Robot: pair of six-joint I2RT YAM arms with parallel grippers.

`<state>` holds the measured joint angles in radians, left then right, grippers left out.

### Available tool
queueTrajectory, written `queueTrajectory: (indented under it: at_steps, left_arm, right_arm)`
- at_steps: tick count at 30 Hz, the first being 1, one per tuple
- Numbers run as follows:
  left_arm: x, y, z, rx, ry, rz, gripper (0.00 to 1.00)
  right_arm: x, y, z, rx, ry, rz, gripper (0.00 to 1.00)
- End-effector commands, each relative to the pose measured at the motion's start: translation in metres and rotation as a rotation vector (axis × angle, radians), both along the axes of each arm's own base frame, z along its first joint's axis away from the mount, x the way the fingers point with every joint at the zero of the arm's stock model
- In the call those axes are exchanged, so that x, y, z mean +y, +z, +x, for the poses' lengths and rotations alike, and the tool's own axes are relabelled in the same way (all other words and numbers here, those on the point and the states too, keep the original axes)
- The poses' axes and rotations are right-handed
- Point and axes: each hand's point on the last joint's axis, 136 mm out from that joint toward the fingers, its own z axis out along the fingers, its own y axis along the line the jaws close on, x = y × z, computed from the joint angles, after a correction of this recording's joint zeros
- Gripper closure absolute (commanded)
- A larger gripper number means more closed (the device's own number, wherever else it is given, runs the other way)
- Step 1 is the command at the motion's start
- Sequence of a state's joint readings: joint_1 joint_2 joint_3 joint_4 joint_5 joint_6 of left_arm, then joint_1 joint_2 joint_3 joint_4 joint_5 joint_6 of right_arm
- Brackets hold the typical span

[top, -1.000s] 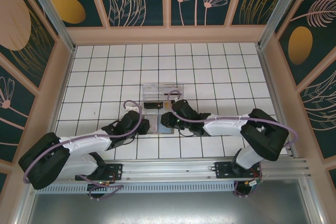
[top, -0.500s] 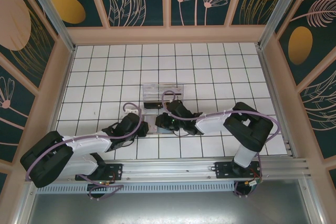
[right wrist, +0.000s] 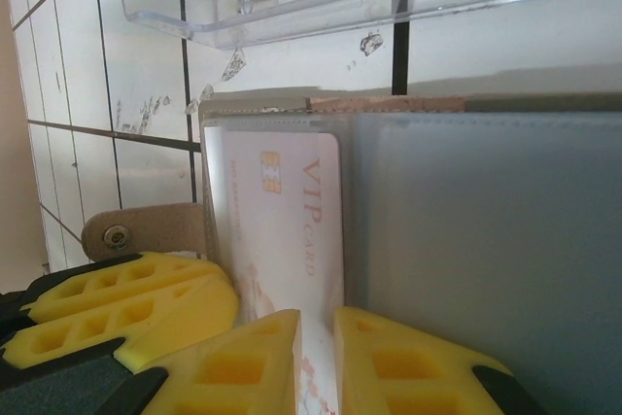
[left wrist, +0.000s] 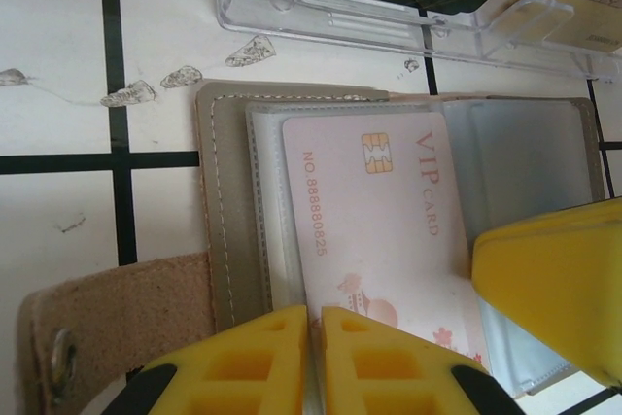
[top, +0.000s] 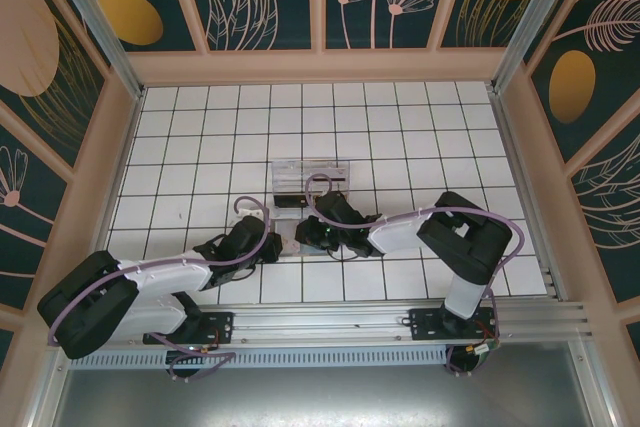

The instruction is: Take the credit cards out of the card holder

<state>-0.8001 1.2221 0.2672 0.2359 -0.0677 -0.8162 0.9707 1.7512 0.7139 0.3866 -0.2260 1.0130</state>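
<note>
Wrists resolve VIP card (left wrist: pixel 379 221), holder (left wrist: pixel 233 201); overhead cannot.

The open card holder (right wrist: pixel 466 259) lies on white tiles (right wrist: pixel 146 75) just beside a clear tray (right wrist: pixel 292 7), a pale VIP credit card (right wrist: pixel 282 211) tucked into its left half, the right gripper (right wrist: pixel 317 323) nearly closed at the card's near end and the left gripper (right wrist: pixel 228 291) beside the tan tab (right wrist: pixel 146 230).
</note>
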Motion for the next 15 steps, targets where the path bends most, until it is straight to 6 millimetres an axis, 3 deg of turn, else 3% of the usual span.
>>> queueTrajectory:
  at_steps: [1,8,15]
  left_arm:
    - [0.0,-0.001,-0.002,0.007,0.004,-0.017,0.86]
    - [0.0,-0.003,-0.002,0.013,0.0,-0.015,0.89]
    - [-0.001,-0.003,-0.003,0.017,-0.002,-0.019,0.9]
  right_arm:
    - [-0.003,0.003,0.003,-0.009,-0.024,-0.029,0.81]
    - [-0.008,0.015,0.006,-0.047,-0.027,-0.036,0.8]
    - [-0.009,0.005,0.004,-0.013,-0.02,-0.018,0.8]
